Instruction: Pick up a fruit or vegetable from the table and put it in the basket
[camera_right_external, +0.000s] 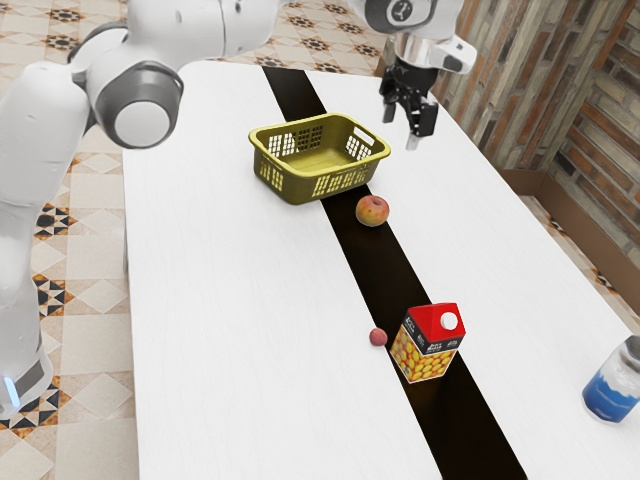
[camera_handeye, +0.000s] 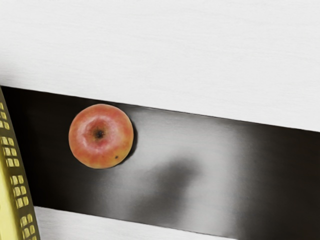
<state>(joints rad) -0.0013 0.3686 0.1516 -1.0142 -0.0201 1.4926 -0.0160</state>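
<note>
the tabletop (camera_right_external: 230, 330) is white with faint grain, crossed lengthwise by a glossy black band (camera_right_external: 365, 255). around it lies a floor (camera_right_external: 90, 375) of pale tiles with dark, star-like patterns, and towards the exterior view's right rises a wall (camera_right_external: 540, 100) of rough stone and wood tones, with a brown strip along its foot.

the basket (camera_right_external: 320, 187) is olive yellow, upright, with pierced sides and a rounded rim; its inner bottom can be seen, and it sits partly across the band. the apple (camera_right_external: 372, 210), red and yellow, rests on the band just beside the basket. in the wrist view it lies stem hollow up, near the basket's pierced side, with a soft shadow (camera_handeye: 172, 182) close by on the band. a carton (camera_right_external: 428, 345) with a red top, a white cap and yellow fruit printed on it stands upright, and a small red fruit (camera_right_external: 378, 337) is beside it on the white. a blue and white container (camera_right_external: 612, 388) stands at the exterior view's right edge, partly cut off.

the arm (camera_right_external: 190, 35) reaches over from the exterior view's left, and the claw (camera_right_external: 401, 130) hangs above the tabletop, pointing down, its fingers apart and open.
</note>
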